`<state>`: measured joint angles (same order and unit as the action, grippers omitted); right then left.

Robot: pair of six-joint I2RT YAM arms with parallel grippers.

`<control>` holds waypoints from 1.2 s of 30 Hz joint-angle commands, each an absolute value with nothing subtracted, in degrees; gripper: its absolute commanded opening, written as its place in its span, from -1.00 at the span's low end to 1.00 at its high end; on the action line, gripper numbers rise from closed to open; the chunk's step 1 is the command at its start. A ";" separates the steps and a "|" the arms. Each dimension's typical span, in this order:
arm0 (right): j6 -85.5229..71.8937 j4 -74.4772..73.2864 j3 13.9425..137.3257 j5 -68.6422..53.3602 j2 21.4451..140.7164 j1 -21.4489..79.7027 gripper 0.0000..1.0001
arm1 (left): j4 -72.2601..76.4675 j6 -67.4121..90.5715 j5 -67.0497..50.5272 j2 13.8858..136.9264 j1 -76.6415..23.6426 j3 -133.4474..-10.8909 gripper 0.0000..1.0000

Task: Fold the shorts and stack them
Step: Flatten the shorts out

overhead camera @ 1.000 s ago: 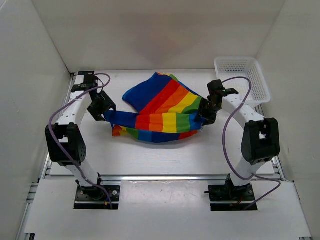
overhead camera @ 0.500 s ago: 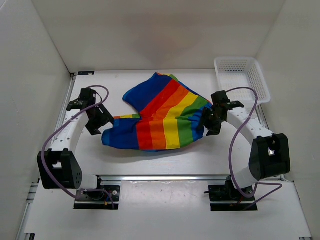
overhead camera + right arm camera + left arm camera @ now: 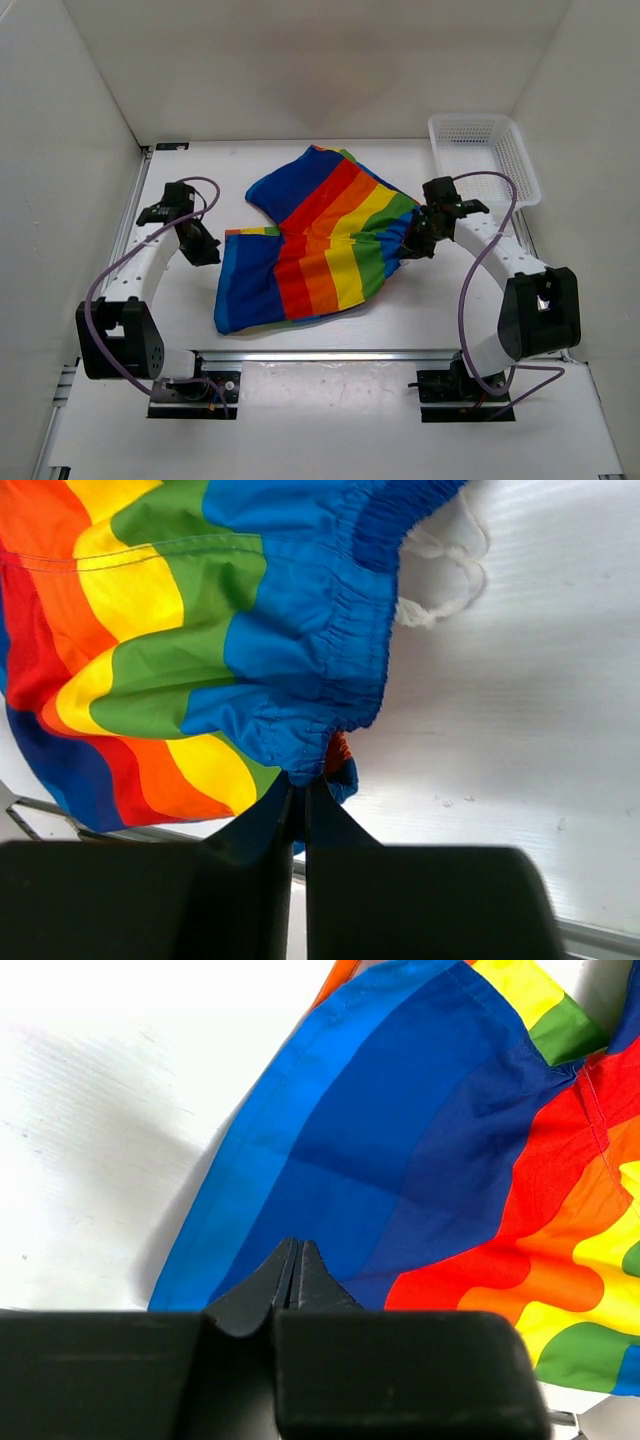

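Since a moment ago the near leg of the shorts [image 3: 320, 250] has dropped flat and now reaches toward 7 o'clock on the desk [image 3: 420, 310]. The left claw [image 3: 208, 254] has moved toward 6 o'clock and no longer has hold of the cloth.

The rainbow-striped shorts lie spread at the middle of the desk, not yet folded. Their long axis runs on a slant from the far edge at 12 o'clock down to the near corner at 7 o'clock. The gathered blue waistband [image 3: 320, 650] faces 3 o'clock, and a white drawstring [image 3: 440, 580] trails beyond it.

The left claw is closed tight with nothing seen between its tips. It sits just beside the blue left hem, so the cloth lies at its 3 o'clock. The right claw [image 3: 412, 248] is also closed. Its tips rest against the waistband's edge, with the cloth at its 9 o'clock; whether a pinch of fabric is caught in them cannot be told from the wrist view. A white mesh basket [image 3: 485, 150] stands well apart at 1 o'clock.

The right arm looks the nearer to the work, already touching the waist. A fold across the long axis would likely call for both claws to open and take fresh hold, the left on the hem and the right on the waistband.
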<state>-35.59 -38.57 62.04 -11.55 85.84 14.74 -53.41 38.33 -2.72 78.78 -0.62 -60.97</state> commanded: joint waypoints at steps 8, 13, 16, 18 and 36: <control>-34.27 -45.62 50.81 -4.84 79.19 14.68 -0.78 | -59.59 37.79 -4.12 69.44 -1.49 -58.46 -0.45; -36.64 -46.14 48.16 -3.60 78.67 14.68 0.36 | -61.52 41.65 -8.70 63.21 -5.18 -49.49 0.17; -37.35 -47.55 47.55 -2.99 76.65 14.15 0.47 | -64.24 45.51 -9.40 60.04 -7.82 -45.72 0.20; -37.88 -48.08 46.85 -2.99 75.42 14.15 0.50 | -64.86 47.71 -10.11 57.22 -9.92 -45.00 0.15; -40.96 -42.46 40.87 -11.16 69.33 13.54 -0.16 | -54.32 57.31 1.76 83.81 -20.65 -43.84 -0.74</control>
